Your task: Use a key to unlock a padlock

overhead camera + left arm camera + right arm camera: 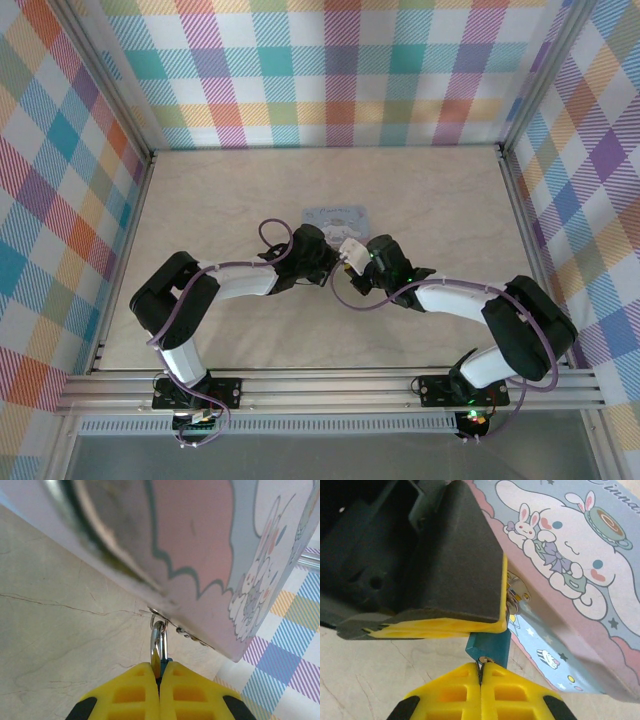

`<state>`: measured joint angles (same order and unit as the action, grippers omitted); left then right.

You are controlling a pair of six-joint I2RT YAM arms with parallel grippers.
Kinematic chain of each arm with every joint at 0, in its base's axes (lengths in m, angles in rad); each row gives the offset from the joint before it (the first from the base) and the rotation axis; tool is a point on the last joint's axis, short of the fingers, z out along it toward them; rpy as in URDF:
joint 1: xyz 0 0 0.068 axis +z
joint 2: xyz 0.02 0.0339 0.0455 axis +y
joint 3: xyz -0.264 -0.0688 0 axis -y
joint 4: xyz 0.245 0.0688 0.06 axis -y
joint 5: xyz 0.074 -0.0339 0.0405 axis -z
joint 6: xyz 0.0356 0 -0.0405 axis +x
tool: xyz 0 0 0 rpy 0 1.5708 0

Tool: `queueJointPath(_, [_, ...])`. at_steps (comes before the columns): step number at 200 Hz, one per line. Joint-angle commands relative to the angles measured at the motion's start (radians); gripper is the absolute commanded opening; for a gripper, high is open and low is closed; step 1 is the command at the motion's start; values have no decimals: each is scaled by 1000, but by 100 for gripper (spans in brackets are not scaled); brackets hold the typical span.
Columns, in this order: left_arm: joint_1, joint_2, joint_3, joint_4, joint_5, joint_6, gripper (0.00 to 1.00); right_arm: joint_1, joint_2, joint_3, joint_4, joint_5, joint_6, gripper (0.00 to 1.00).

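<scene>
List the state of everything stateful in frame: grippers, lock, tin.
left gripper: shut on padlock, at its loop.
right gripper: shut on a thin metal piece under the padlock body, likely the key.
padlock: loop threaded through the hasp; cannot tell whether it is locked.
tin: lid looks down, with the padlock hanging from its hasp.

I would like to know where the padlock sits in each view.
Top external: too small to make out; where both arms meet below the cartoon tin.
Left wrist: padlock bottom centre, its silvery loop pinched in the left gripper's yellow jaws.
Right wrist: bottom centre, blue body above the key in the right gripper's jaws.
Shared landmark: the tin.
</scene>
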<state>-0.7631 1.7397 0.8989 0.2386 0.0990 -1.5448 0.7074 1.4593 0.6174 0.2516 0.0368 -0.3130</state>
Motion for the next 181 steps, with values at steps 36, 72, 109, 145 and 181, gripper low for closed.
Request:
queueJointPath(36, [-9, -18, -2, 12, 51, 22, 6, -13, 54, -18, 139, -72, 191, 0])
queueJointPath(72, [5, -49, -1, -33, 43, 76, 20, -44, 73, -45, 185, -127, 325, 0])
queueJointPath(109, [49, -119, 9, -139, 56, 187, 34, -52, 85, -51, 199, -156, 389, 0])
queueJointPath(145, [103, -183, 47, -283, 77, 320, 55, -59, 96, -65, 237, -169, 435, 0])
queueJointPath(181, [195, -239, 91, -427, 84, 456, 65, -66, 98, -64, 241, -188, 463, 0])
